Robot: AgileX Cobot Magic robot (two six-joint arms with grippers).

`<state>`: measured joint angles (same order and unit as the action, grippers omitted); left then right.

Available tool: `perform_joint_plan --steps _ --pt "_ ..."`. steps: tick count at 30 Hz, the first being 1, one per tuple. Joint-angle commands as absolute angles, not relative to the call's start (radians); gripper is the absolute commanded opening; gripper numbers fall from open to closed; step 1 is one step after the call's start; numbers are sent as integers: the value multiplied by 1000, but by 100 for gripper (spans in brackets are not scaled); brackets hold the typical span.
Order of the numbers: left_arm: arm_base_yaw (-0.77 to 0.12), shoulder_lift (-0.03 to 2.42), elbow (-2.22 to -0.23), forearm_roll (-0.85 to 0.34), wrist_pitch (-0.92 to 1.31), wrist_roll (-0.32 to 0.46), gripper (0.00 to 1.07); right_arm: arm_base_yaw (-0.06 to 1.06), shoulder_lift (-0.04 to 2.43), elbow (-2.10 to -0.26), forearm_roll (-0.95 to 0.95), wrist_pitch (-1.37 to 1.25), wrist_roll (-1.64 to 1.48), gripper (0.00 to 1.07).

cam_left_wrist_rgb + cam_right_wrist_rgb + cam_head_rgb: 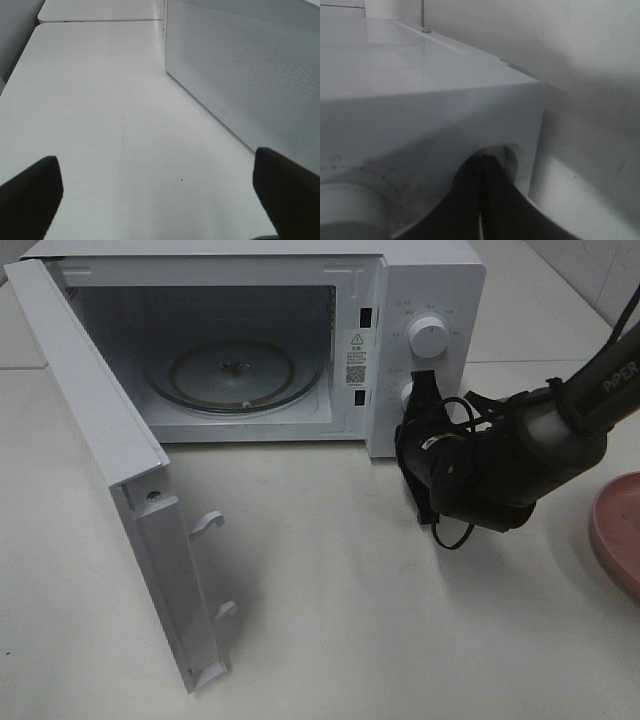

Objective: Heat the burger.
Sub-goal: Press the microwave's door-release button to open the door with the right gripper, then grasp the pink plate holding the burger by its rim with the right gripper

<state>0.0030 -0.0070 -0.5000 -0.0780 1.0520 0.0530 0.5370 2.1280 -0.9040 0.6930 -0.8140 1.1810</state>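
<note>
The burger is out of view. The white microwave stands with its door swung wide open to the left, and its glass turntable is bare. My right gripper is shut, its tips pressed together at the round button below the lower knob of the control panel. In the right wrist view the closed gripper meets that round button. My left gripper shows only in its wrist view. It is open, with dark fingers far apart over bare table and nothing between them.
A round pink plate lies at the right table edge, cut off by the frame. The upper knob sits above the right gripper. A dotted white panel of the microwave rises beside the left gripper.
</note>
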Motion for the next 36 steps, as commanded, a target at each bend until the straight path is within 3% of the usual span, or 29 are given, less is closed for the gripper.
perform_joint_plan --steps 1,26,36 --pt "1 -31 -497 -78 1038 51 98 539 2088 -877 659 -825 1184 0" --pt "1 -31 -497 -78 1038 51 98 539 1848 -622 518 -740 1167 0" --pt "1 -31 -497 -78 1038 51 98 539 1726 -589 496 -504 997 1"
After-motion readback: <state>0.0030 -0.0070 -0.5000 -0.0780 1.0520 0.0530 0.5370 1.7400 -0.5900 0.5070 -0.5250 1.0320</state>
